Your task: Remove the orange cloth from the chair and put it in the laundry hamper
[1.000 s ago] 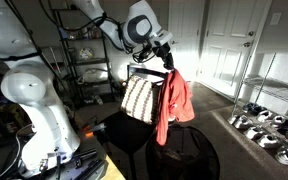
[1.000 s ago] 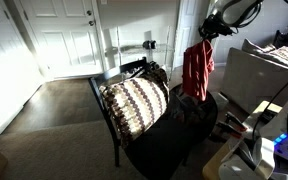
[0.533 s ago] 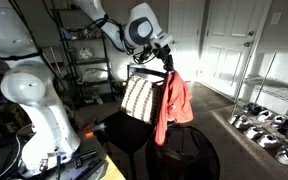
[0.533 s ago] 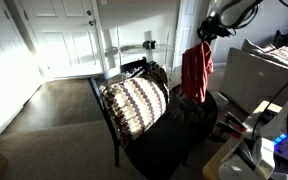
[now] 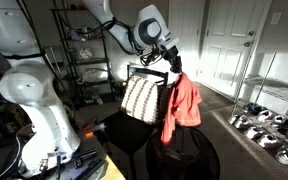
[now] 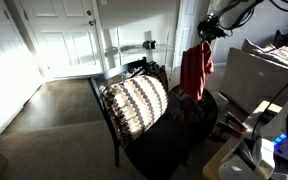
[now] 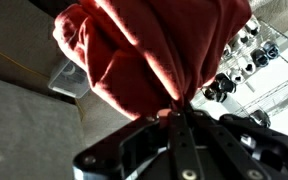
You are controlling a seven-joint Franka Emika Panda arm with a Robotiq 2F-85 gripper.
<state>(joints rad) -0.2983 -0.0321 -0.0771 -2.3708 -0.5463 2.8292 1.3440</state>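
The orange cloth (image 5: 182,103) hangs limp from my gripper (image 5: 174,67), which is shut on its top edge. It hangs beside the chair (image 5: 141,98), which has a striped pillow on it, and above the black laundry hamper (image 5: 196,150). In the other exterior view the cloth (image 6: 195,72) hangs from the gripper (image 6: 205,37) over the hamper (image 6: 174,130), to the right of the chair (image 6: 134,105). In the wrist view the cloth (image 7: 144,50) fills the upper frame, pinched between the shut fingers (image 7: 174,112).
A wire shelf rack (image 5: 82,60) stands behind the chair. Shoes on a low rack (image 5: 269,125) line the right wall. White doors (image 6: 64,40) are at the back. A pale box (image 6: 259,80) stands near the hamper.
My gripper has carried the cloth a little further away from the chair and slightly lower, over the hamper. The chair and hamper have not moved.
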